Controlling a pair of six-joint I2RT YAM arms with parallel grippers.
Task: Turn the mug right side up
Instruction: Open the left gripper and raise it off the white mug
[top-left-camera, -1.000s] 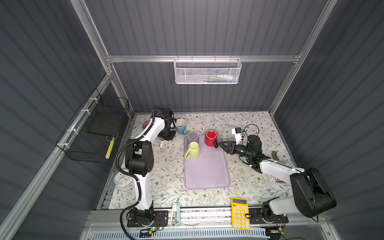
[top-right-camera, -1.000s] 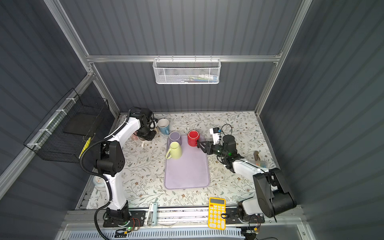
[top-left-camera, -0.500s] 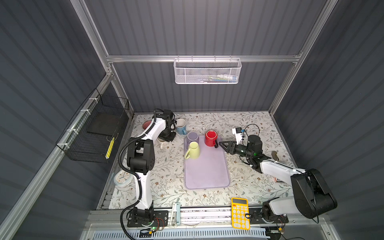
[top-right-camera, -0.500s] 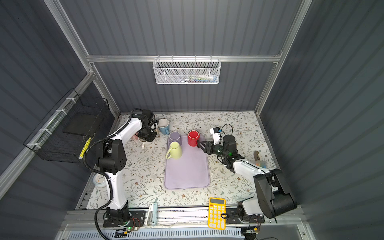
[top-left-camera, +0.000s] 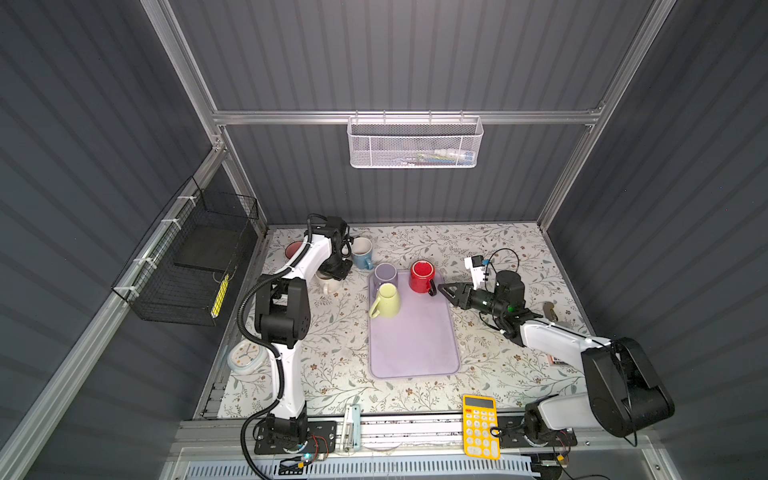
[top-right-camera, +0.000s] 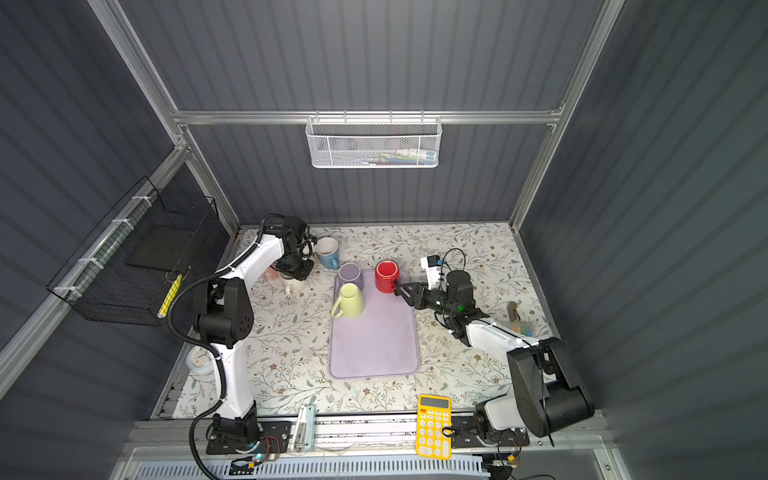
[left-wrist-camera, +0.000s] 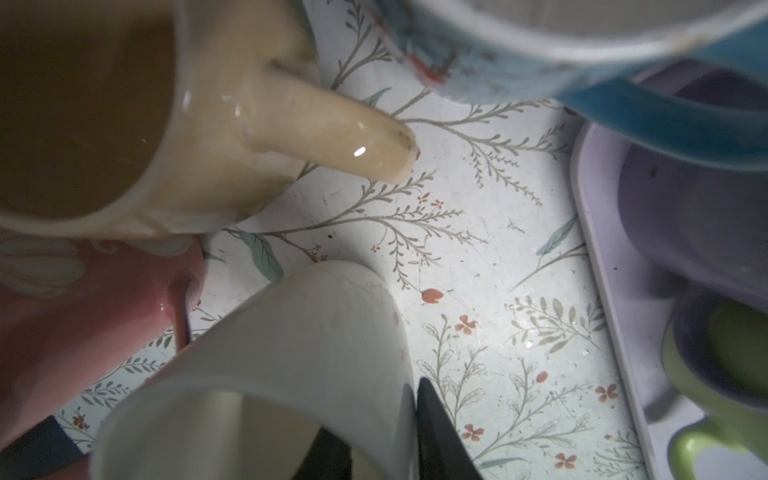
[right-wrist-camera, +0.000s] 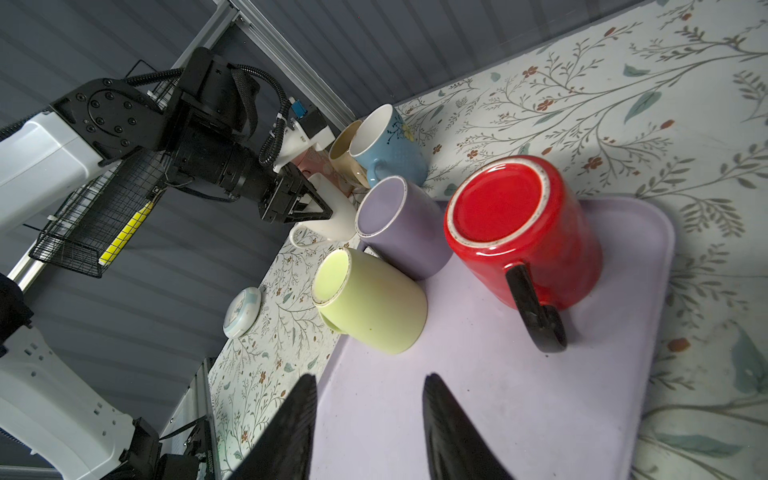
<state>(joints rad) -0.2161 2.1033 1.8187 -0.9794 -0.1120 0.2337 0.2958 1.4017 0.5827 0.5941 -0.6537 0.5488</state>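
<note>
A white mug (left-wrist-camera: 291, 353) stands mouth up on the flowered table, and in both top views it sits under my left wrist (top-left-camera: 328, 286) (top-right-camera: 293, 284). My left gripper (left-wrist-camera: 374, 407) straddles its rim, one finger inside and one outside. The inner finger stands off the wall, so the jaws are open. From the right wrist view the left gripper (right-wrist-camera: 316, 205) sits over the white mug (right-wrist-camera: 332, 216). My right gripper (right-wrist-camera: 370, 376) is open and empty, well above the lilac tray (right-wrist-camera: 498, 415), just short of the red mug (right-wrist-camera: 519, 232).
Red (top-left-camera: 422, 275), purple (top-left-camera: 385, 274) and yellow-green (top-left-camera: 387, 301) mugs stand upside down on the tray (top-left-camera: 411, 353). Blue (top-left-camera: 361, 251), beige (left-wrist-camera: 124, 124) and pink (left-wrist-camera: 62, 311) mugs crowd the white one. A yellow calculator (top-left-camera: 480, 426) lies at the front edge and a black wire basket (top-left-camera: 187, 266) hangs at the left.
My left gripper's jaws have parted from the white mug's wall. The right arm has stayed where it was.
</note>
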